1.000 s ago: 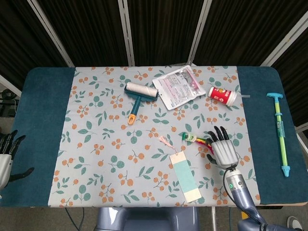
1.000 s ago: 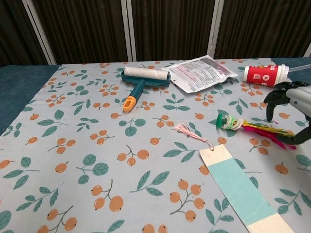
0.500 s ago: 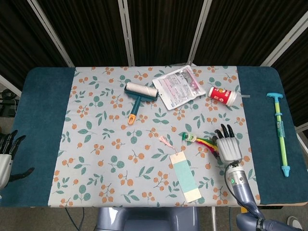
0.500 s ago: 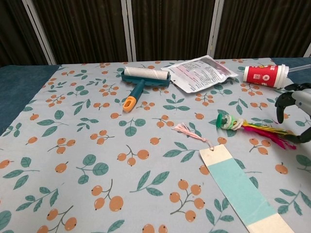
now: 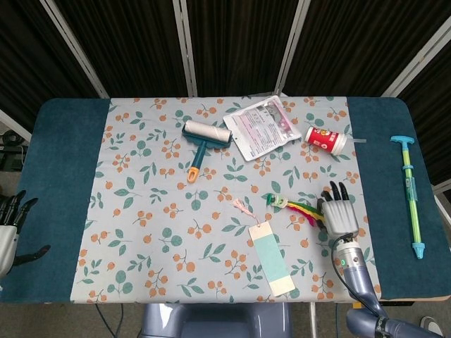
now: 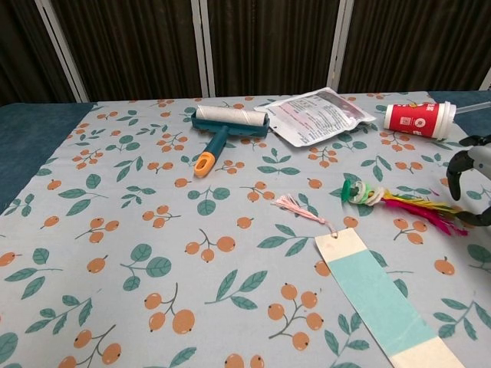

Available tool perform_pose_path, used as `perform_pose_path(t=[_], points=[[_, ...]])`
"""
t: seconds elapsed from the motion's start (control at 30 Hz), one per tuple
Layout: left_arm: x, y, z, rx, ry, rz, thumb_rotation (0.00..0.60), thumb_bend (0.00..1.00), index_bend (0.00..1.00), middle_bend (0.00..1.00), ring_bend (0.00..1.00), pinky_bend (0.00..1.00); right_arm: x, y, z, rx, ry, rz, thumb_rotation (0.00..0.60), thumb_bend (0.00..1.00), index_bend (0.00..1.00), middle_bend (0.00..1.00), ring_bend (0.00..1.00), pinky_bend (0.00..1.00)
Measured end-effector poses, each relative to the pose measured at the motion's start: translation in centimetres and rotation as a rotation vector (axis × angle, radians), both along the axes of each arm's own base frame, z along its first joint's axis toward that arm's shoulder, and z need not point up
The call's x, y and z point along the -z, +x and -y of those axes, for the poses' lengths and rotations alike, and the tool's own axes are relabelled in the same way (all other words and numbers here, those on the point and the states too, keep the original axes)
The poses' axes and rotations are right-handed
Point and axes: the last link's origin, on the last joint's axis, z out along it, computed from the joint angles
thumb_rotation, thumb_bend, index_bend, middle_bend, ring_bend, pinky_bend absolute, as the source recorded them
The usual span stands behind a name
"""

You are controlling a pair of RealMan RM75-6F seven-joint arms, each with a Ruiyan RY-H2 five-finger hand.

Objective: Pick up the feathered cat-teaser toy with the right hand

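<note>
The cat-teaser toy lies on the patterned cloth right of centre, with a green end, a white loop and red, yellow and pink feathers pointing right. My right hand is at the feather tips, fingers spread and pointing away from me, holding nothing. In the chest view only its curled dark fingers show at the right edge, above the feather tips. My left hand hangs off the table's left edge, fingers apart and empty.
A teal and cream bookmark with a pink tassel lies just left of the toy. Further back lie a lint roller, a printed pouch and a red tipped-over cup. A long teal water-pump toy lies at the far right.
My right hand has slid to the right, along the toy's feathers to their tips. The toy itself has stayed in place. My left hand has not moved.
</note>
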Motion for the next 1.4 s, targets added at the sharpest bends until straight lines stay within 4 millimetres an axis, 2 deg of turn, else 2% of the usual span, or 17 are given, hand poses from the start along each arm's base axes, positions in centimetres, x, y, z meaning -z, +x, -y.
perform_pose_path(t=[0.47,0.83,1.4], points=[[-0.01,0.00,0.00,0.000,0.000,0.001,0.550,0.15,0.12,0.00,0.00,0.00,0.06,-0.39,0.06,0.028,0.007,-0.022,0.600,0.23,0.55,0.28,0.00,0.00],[-0.01,0.00,0.00,0.000,-0.001,0.001,0.552,0.15,0.12,0.00,0.00,0.00,0.08,-0.47,0.11,0.039,0.011,-0.030,0.600,0.32,0.58,0.31,0.00,0.00],[0.00,0.01,0.00,0.000,0.000,0.001,0.558,0.15,0.12,0.00,0.00,0.00,0.04,-0.43,0.06,0.043,0.022,-0.033,0.600,0.36,0.62,0.34,0.00,0.00]])
